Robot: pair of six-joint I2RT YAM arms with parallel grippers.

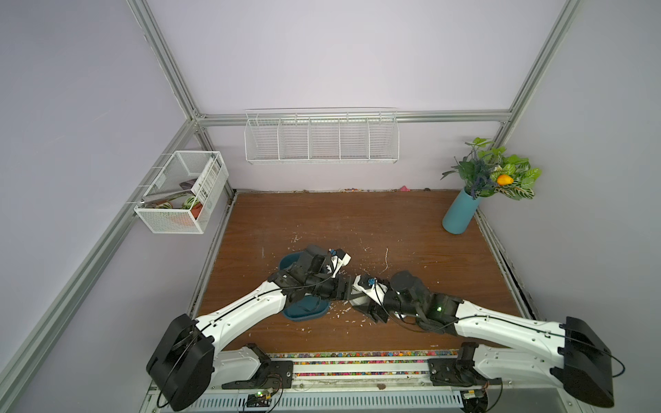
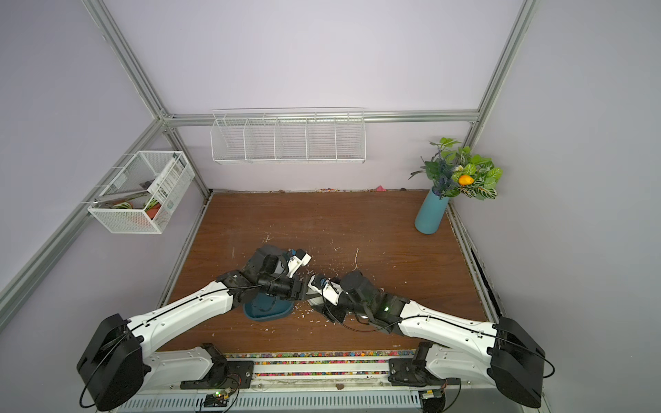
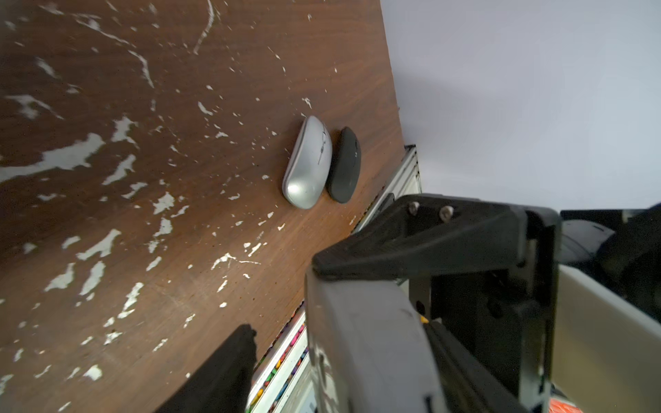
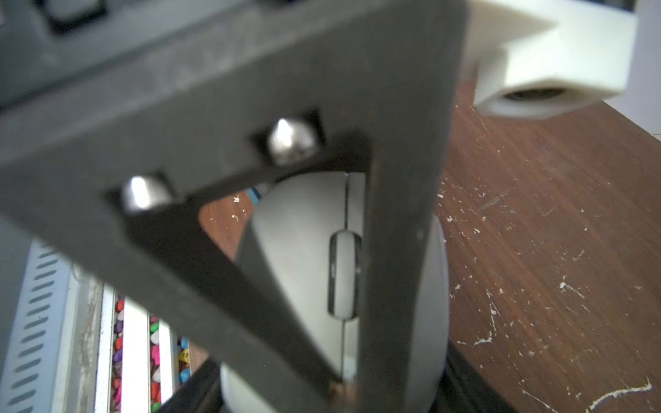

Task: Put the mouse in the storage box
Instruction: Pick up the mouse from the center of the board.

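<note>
**Right wrist view: grey mouse caught between two grippers**

Closest in, the mouse [image 4: 300, 257] is a smooth matte-grey shell with a scroll wheel and a seam running down its back. The right gripper [image 1: 357, 302] is clamped on it. It looks to be held clear of the table [image 4: 536, 250].

A finger of the left gripper [image 3: 282, 298] lies across the mouse's top. From the left wrist, that gripper's jaws stand apart, one finger against the shell and the other clear of it.

It reads to me as a handover. I'd want the left jaws square across the flanks and firmly closed before the right lets go, because that rounded shell looks slippery.

The storage box [image 1: 304, 314], dark teal, lies on the table under the left arm, just beside the meeting point. A short, low carry should do.

Farther off, a silver mouse [image 3: 307, 164] and a black mouse [image 3: 345, 164] lie side by side near the table's edge.
</note>
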